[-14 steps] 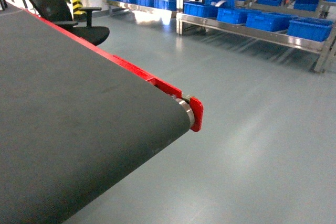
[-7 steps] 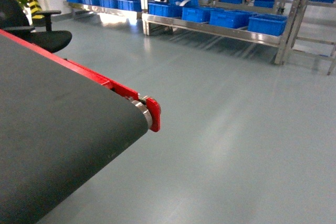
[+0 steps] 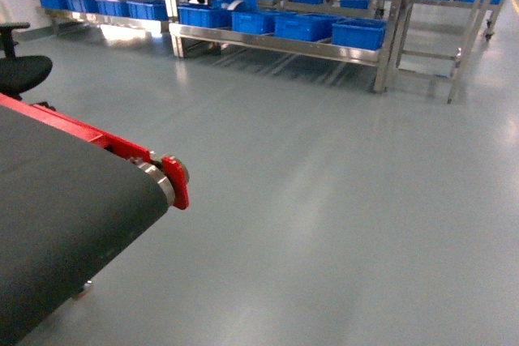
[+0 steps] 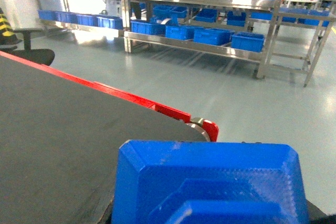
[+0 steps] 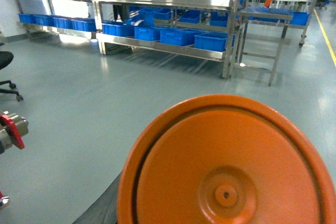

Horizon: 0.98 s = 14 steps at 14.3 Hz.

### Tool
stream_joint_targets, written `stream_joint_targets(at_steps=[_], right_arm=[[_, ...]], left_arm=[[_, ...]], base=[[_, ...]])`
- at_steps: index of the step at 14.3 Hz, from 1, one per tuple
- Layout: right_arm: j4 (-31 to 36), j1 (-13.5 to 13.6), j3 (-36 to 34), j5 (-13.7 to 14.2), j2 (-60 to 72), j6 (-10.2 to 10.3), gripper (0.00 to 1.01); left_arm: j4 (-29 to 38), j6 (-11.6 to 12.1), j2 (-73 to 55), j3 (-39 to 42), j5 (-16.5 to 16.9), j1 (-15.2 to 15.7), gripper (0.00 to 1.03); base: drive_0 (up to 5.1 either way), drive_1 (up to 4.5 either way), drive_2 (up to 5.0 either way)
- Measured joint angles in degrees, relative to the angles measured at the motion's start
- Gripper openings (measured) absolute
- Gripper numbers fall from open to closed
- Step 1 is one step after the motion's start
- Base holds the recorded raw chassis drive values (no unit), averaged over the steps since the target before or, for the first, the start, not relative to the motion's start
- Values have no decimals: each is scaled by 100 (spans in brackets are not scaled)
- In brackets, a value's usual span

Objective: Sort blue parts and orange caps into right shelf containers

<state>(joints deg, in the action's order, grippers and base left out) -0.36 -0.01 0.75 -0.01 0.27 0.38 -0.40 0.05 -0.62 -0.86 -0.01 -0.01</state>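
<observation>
Blue part (image 4: 210, 182) fills left wrist view — orange cap (image 5: 228, 163) right.

I count one blue part (image 4: 210, 182) before my left wrist camera and one orange cap (image 5: 228, 163) before my right. One conveyor belt (image 3: 57, 208) sits beside me, with one black office chair (image 3: 20, 70) behind it. Four blue crates (image 3: 280, 23) line the nearest shelf's bottom level.

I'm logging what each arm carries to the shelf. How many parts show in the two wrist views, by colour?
Blue part: 1, close up in the left wrist view
Orange cap: 1, close up in the right wrist view
Total: 2
</observation>
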Motion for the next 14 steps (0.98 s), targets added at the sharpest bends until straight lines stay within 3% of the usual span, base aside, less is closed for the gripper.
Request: stream_joint_targets(at_steps=[14], right_arm=[[0, 0, 0, 0, 0, 0, 45]], left_arm=[[-2, 0, 0, 0, -2, 0, 44]], base=[[-165, -165, -165]])
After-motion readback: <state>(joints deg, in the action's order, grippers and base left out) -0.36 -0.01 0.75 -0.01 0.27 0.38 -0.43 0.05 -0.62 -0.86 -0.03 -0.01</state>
